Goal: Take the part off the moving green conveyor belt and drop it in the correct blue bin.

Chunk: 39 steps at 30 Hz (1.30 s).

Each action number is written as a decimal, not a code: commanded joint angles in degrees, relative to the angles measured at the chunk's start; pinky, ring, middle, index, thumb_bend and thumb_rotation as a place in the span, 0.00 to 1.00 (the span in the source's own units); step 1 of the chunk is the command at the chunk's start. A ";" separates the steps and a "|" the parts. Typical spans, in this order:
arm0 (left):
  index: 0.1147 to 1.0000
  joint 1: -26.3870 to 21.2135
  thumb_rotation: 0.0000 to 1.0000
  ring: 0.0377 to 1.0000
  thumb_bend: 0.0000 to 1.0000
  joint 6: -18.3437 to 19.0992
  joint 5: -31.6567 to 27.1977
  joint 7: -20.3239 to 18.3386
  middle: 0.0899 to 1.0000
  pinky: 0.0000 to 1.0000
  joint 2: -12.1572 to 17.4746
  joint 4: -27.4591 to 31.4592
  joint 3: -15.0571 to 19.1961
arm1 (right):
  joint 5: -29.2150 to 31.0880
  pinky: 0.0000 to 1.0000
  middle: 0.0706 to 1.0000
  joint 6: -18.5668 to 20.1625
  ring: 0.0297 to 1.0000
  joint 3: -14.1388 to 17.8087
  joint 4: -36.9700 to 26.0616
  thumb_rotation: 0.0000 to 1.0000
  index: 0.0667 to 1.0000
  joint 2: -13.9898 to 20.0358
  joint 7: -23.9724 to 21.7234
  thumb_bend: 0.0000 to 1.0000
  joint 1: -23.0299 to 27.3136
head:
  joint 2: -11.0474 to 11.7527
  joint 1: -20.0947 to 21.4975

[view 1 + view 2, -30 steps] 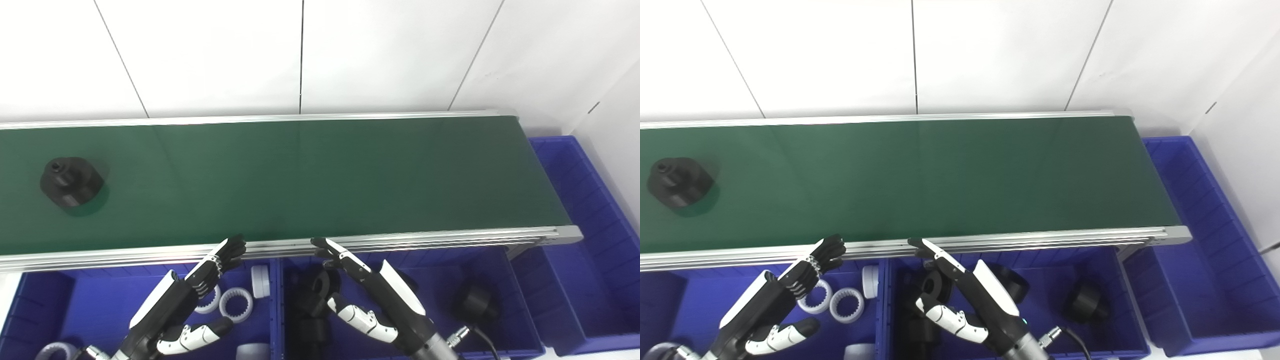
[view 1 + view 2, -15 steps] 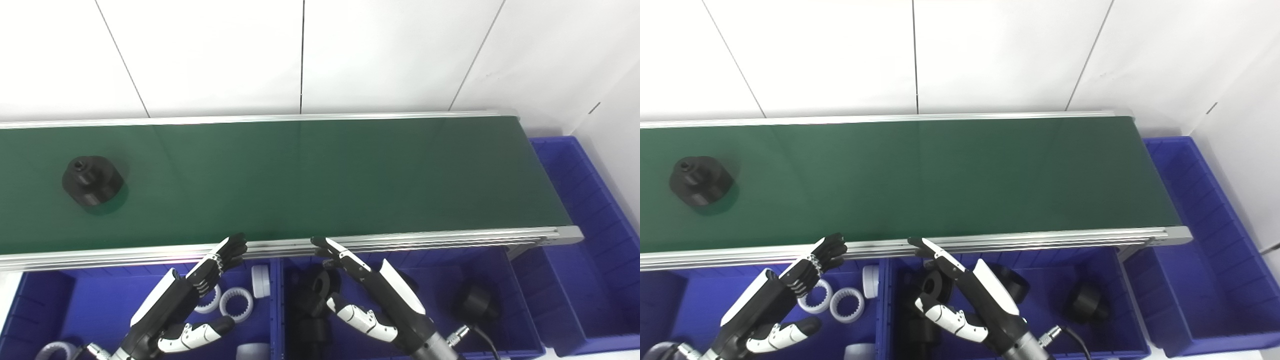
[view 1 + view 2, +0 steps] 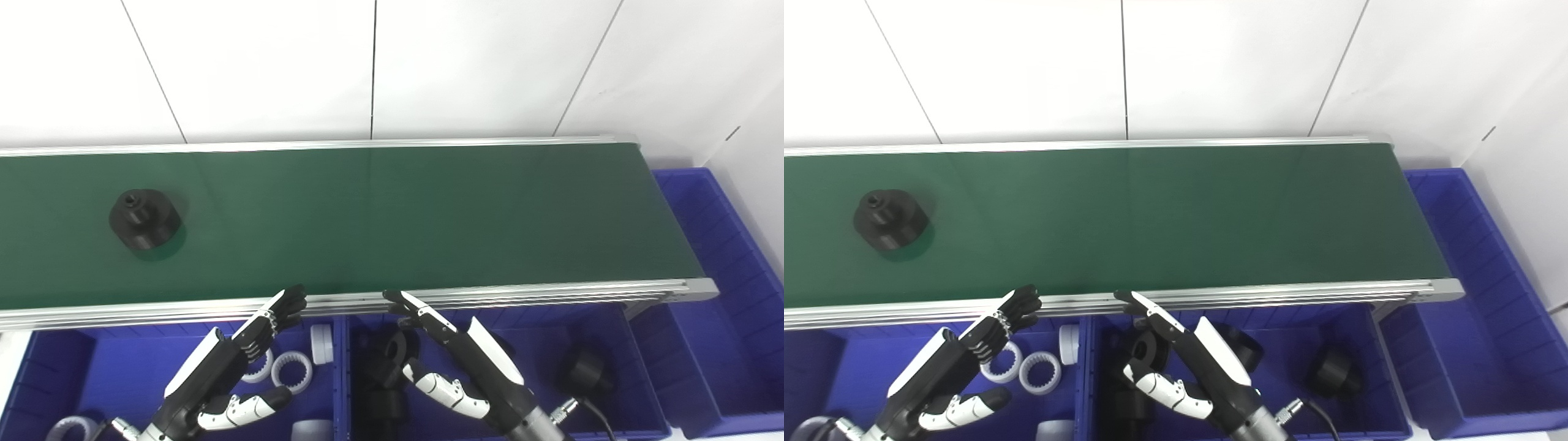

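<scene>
Across the middle of both views runs the green conveyor belt (image 3: 392,214), framed by aluminium rails, with a white panelled wall (image 3: 257,67) behind it. Below its near rail sit blue bins: a left bin (image 3: 104,367) holding white toothed rings (image 3: 291,372), a middle bin (image 3: 618,361) holding black parts (image 3: 582,370), and a third bin (image 3: 723,294) past the belt's right end. On the belt's left portion stands the black part (image 3: 144,218), a round piece with a small hole in its raised top, well apart from both hands and up-left of them. The left hand (image 3: 236,367) hovers over the left bin, fingers (image 3: 283,308) extended and spread toward the near rail, thumb out to the side, holding nothing. The right hand (image 3: 456,361) hovers over the middle bin, likewise flat and open, its fingertips (image 3: 398,299) reaching the rail's edge, empty. The part lies nearer the left hand than the right.
</scene>
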<state>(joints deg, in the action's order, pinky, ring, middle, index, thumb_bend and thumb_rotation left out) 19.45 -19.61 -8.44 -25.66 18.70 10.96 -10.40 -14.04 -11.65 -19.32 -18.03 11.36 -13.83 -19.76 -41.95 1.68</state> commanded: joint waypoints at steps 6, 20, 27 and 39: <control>0.93 -0.42 0.54 0.92 0.44 -7.27 3.67 0.47 0.95 0.87 -3.10 -6.28 -0.20 | 0.44 0.86 0.94 -7.99 0.91 0.26 5.59 0.85 0.93 0.85 1.97 0.38 -0.31 | 7.38 -4.48; 0.91 -1.68 0.41 0.91 0.51 -7.31 7.24 1.91 0.93 0.84 -4.05 -7.97 -0.55 | 0.82 0.82 0.93 -11.66 0.90 1.04 9.53 0.81 0.92 1.10 3.00 0.36 0.69 | 10.97 -7.41; 0.90 -1.77 0.39 0.90 0.52 -7.27 6.61 2.08 0.92 0.83 -3.74 -7.46 -0.20 | 0.43 0.81 0.92 -11.51 0.90 1.03 8.79 0.77 0.90 0.62 3.20 0.36 1.58 | 9.64 -6.33; 0.91 -2.14 0.38 0.91 0.50 -7.31 5.98 1.46 0.93 0.84 -3.83 -7.37 -0.61 | -7.69 0.72 0.89 -9.65 0.82 5.59 3.38 0.55 0.88 -3.59 8.47 0.45 11.91 | 8.59 -4.86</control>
<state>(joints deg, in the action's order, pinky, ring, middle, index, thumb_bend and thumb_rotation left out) 17.77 -24.45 -1.14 -24.18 14.77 2.31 -10.91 -21.30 -20.01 -14.20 -12.44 8.21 -6.44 -9.35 -33.31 -3.16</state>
